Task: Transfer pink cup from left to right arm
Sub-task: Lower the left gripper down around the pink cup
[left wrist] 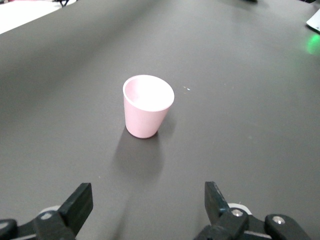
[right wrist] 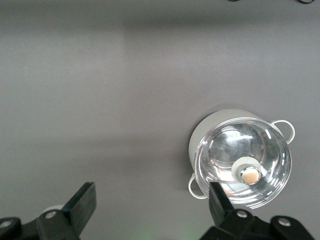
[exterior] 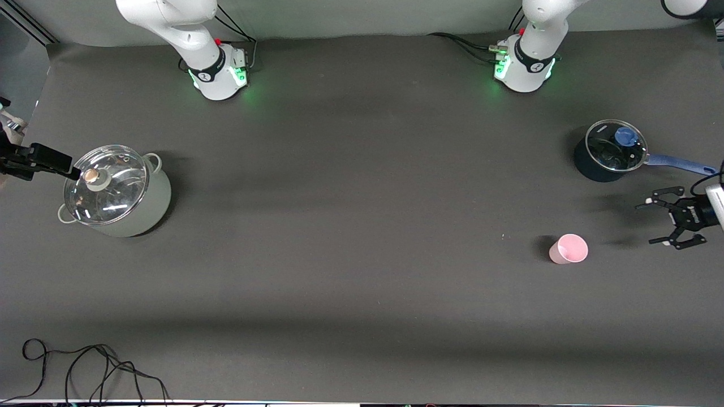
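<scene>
Cup (exterior: 568, 249), pale pink, stands upright and mouth-up on the dark surface (exterior: 350, 226) toward the left arm's end, nearer the front camera than the blue pan (exterior: 610, 151). Nothing touches it. Left hand (exterior: 667, 224), a black skeletal claw, hovers over the surface beside the cup and apart from it, with its fingers spread wide and nothing between them; in the left wrist view the cup (left wrist: 148, 105) stands clear ahead of the two fingertips (left wrist: 80, 202). The blue pan carries a glass lid (exterior: 615, 145), and its handle points toward the edge at the left arm's end. Right hand (exterior: 62, 165) hangs at the right arm's end, over the rim of a grey pot (exterior: 116, 189) with a glass lid (exterior: 105, 183); in the right wrist view its fingers (right wrist: 84, 201) are spread wide and empty above the pot (right wrist: 240, 159). A black cable (exterior: 90, 370) lies coiled at the surface's near edge.
</scene>
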